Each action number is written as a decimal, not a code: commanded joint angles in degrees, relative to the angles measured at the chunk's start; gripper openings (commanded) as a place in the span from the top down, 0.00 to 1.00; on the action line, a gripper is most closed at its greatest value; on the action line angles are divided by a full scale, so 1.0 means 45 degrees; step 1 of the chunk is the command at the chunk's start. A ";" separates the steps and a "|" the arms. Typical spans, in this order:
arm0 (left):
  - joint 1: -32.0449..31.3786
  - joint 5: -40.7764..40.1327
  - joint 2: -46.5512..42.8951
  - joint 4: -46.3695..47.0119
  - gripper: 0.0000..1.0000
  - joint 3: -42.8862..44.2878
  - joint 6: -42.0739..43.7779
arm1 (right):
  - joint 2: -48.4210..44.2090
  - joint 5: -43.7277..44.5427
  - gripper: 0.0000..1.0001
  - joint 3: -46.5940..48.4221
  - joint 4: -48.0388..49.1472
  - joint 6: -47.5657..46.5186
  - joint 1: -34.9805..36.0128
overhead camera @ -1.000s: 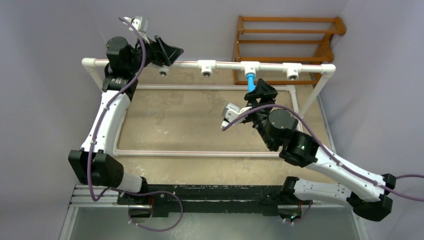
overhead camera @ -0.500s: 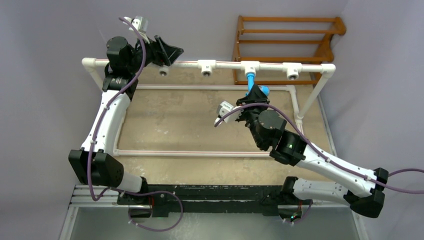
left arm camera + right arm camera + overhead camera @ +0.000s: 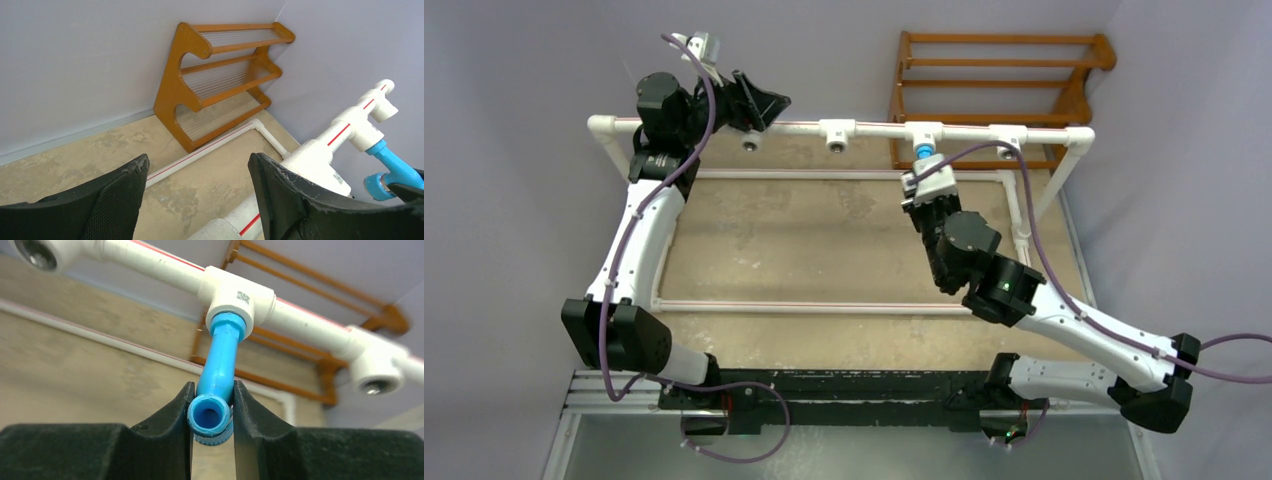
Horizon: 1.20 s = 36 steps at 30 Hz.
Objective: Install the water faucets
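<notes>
The blue faucet (image 3: 218,365) hangs from a white tee (image 3: 240,297) on the raised white pipe, its threaded end in the tee's outlet. My right gripper (image 3: 212,390) is shut on the faucet's spout end, one finger on each side. In the top view the faucet (image 3: 921,152) shows just above my right wrist, which hides the right gripper's fingers. My left gripper (image 3: 197,165) is open at the pipe's left end (image 3: 759,105), and the pipe (image 3: 235,225) passes below its fingers. The faucet also shows at the right edge of the left wrist view (image 3: 395,170).
Three other tees (image 3: 750,135) (image 3: 837,132) (image 3: 1009,140) on the raised pipe have bare outlets. A white pipe frame (image 3: 824,306) lies on the tan table. A wooden rack (image 3: 994,80) stands behind the pipe against the wall.
My right wrist has rolled round while gripping the faucet, its camera swinging from the left to over the faucet. The faucet has turned with it. The left arm has not moved.
</notes>
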 commanded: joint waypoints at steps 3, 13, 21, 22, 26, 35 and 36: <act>0.0192 -0.0480 0.1093 -0.3185 0.28 -0.0906 -0.0022 | -0.1714 0.0092 1.00 -0.1466 0.1428 1.1776 -0.0120; 0.0192 -0.0483 0.1056 -0.3188 0.28 -0.0897 -0.0002 | -0.3439 0.0333 1.00 -0.4120 0.4032 2.0529 -0.1009; 0.0192 -0.0436 0.1073 -0.3195 0.28 -0.0897 -0.0022 | -0.3227 -0.0177 1.00 -0.4458 0.4996 2.4222 -0.1580; 0.0192 -0.0439 0.1063 -0.3191 0.28 -0.0897 -0.0022 | -0.3149 -0.0167 1.00 -0.4291 0.4911 2.4242 -0.1601; 0.0192 -0.0422 0.1035 -0.3197 0.28 -0.0897 -0.0022 | -0.3166 -0.0529 1.00 -0.4277 0.4979 2.4988 -0.1869; 0.0192 -0.0431 0.1005 -0.3193 0.28 -0.0897 -0.0022 | -0.3502 -0.1042 0.92 -0.4017 0.4442 2.4750 -0.2100; 0.0192 -0.0438 0.0996 -0.3195 0.28 -0.0897 -0.0022 | -0.3564 -0.0924 0.84 -0.3833 0.3904 2.4220 -0.2096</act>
